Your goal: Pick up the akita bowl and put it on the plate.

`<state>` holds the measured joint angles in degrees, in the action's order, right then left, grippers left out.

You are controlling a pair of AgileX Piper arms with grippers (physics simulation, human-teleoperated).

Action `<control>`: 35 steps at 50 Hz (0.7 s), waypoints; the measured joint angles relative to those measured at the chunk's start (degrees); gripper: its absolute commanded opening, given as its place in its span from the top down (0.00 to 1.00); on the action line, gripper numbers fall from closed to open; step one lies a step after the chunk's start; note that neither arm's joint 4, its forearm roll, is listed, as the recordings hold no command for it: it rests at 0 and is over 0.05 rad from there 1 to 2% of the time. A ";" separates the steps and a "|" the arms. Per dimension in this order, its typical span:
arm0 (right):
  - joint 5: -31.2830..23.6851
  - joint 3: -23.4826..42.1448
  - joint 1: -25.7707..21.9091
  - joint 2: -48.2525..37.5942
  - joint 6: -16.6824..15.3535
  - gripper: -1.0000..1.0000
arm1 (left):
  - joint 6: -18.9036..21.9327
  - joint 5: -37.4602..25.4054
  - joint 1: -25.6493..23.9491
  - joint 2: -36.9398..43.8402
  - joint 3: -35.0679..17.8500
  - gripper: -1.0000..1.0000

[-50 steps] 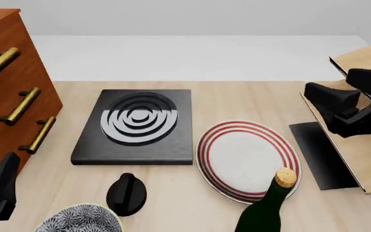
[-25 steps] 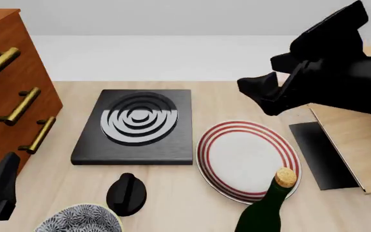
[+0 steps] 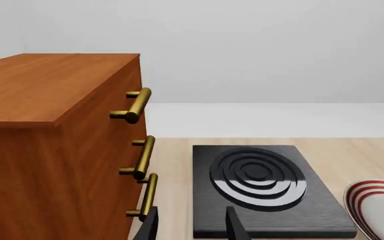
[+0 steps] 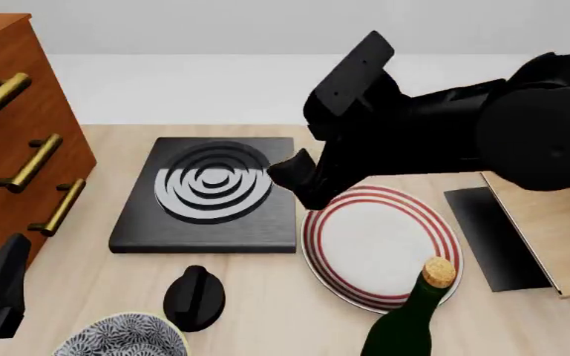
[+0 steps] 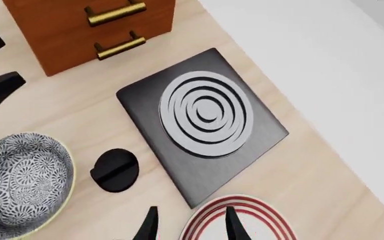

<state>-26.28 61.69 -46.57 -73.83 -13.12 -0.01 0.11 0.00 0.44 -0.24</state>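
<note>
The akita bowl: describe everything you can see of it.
The akita bowl is a round, deep bowl with a dense black-and-white floral pattern inside and out and a pale yellowish rim, ceramic by the look of it. It stands upright and empty on the wooden table, at the near edge of the front view, which cuts it off. The small black knob lies close beside it, apart. No gripper touches it; the plate lies farther right.

Matte black arms (image 4: 444, 141) — tapered black pincer (image 4: 300, 178)
</note>
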 measured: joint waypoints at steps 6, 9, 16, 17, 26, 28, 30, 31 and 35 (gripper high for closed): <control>-1.13 1.98 -2.99 -2.62 -0.43 0.00 | 0.00 0.00 0.00 0.00 0.00 0.00; -1.66 2.88 -4.62 -3.82 -0.44 0.00 | 0.00 0.00 0.00 0.00 0.00 0.00; -2.30 4.18 -8.19 -6.18 -0.06 0.00 | 0.00 0.00 0.00 0.00 0.00 0.00; -2.31 4.27 -8.70 -6.47 0.02 0.00 | 0.00 0.00 0.00 0.00 0.00 0.00; -1.72 4.17 -12.44 -8.68 0.80 0.00 | 0.00 0.00 0.00 -0.01 0.00 0.00; -1.49 3.97 -12.99 -9.08 0.78 0.00 | 0.00 0.00 0.00 -0.01 0.00 0.00; -1.28 3.79 -13.47 -9.41 0.81 0.00 | 0.00 0.00 0.00 -0.01 0.00 0.00; -1.18 3.70 -13.72 -9.57 0.83 0.00 | 0.00 0.00 0.00 -0.01 0.00 0.00; -0.77 3.37 -14.69 -10.18 1.06 0.00 | 0.00 0.00 0.00 -0.01 0.00 0.00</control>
<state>-27.06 65.06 -61.26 -84.01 -12.07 -0.01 0.11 0.00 0.44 -0.24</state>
